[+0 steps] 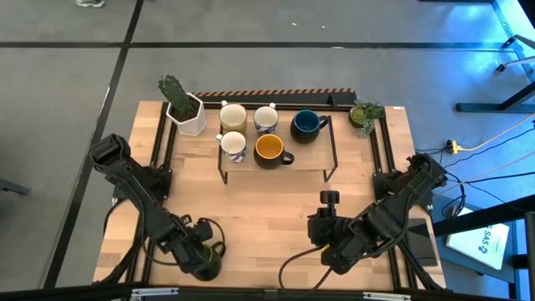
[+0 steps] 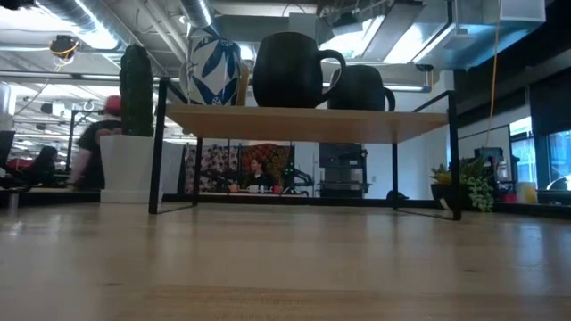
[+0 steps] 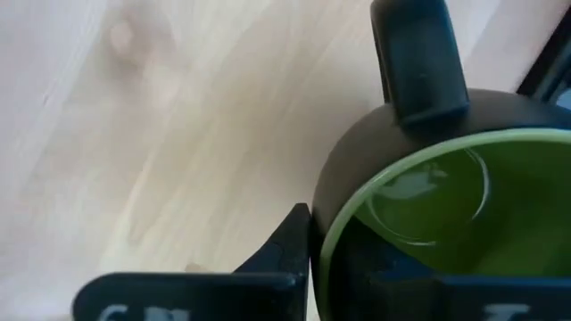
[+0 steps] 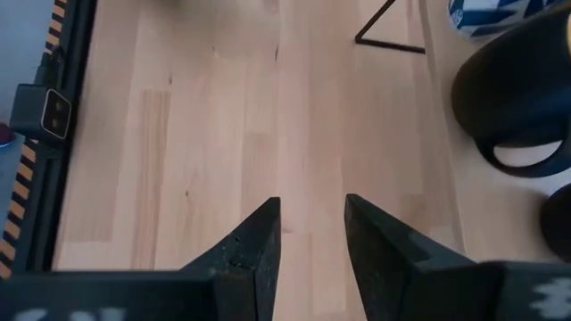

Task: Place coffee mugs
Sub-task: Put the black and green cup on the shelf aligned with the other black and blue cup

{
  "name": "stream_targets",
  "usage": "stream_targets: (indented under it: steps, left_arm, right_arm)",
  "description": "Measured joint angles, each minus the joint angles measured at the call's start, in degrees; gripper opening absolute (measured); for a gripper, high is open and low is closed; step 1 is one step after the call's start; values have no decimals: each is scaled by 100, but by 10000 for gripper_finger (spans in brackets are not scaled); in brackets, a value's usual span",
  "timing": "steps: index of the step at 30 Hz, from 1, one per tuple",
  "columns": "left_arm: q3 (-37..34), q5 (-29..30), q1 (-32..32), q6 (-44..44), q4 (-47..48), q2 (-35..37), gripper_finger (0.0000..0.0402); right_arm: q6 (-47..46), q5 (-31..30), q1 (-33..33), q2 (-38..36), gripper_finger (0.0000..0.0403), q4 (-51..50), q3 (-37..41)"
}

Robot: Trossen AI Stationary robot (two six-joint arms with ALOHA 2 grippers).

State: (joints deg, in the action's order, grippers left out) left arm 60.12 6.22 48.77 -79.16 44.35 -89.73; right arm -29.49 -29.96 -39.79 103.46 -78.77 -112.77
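Five coffee mugs stand on a black-framed wooden shelf (image 1: 326, 155) at the table's far middle: a cream one (image 1: 232, 115), two white-and-blue ones (image 1: 266, 118) (image 1: 232, 146), a dark one with a blue inside (image 1: 308, 125) and a dark one with an orange inside (image 1: 269, 149). A dark mug with a green inside (image 3: 428, 187) is at the near left, under my left gripper (image 1: 203, 256), which is shut on it. My right gripper (image 4: 312, 214) hovers open over bare table at the near right (image 1: 329, 201), with nothing between its fingers. My left gripper has the green-lined mug by its rim (image 3: 323, 234), just beside the handle (image 3: 419, 62). One finger (image 3: 284, 242) is outside the dark wall and the other reaches inside the mug. The fingers come from above, pointing steeply down. The mug is upright, mouth up.
A white hexagonal pot with a cactus (image 1: 185, 113) stands at the far left beside the shelf. A small leafy plant (image 1: 365, 114) stands at the far right. Bare wood lies between the shelf and the near edge. Black rails (image 1: 160, 142) run along the table's sides.
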Motion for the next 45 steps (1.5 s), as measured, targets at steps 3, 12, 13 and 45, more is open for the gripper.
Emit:
stream_targets:
  steps: [3, 12, 13, 45]
  left_arm:
    - [0, 29, -122, 179, -113, 6, 16]
    - [590, 289, -602, 1128, -67, 15, 14]
    - [700, 303, -677, 1295, -32, 15, 14]
    - [4314, 2483, -1450, 5134, 2686, 19, 14]
  right_arm:
    - [229, -147, 0, 0, 111, 183, 0]
    - [1497, -565, 30, 0, 111, 1151, 0]
    - [1692, -544, 79, 0, 111, 1301, 0]
    - [3858, 1576, 1665, 81, 233, 4186, -7]
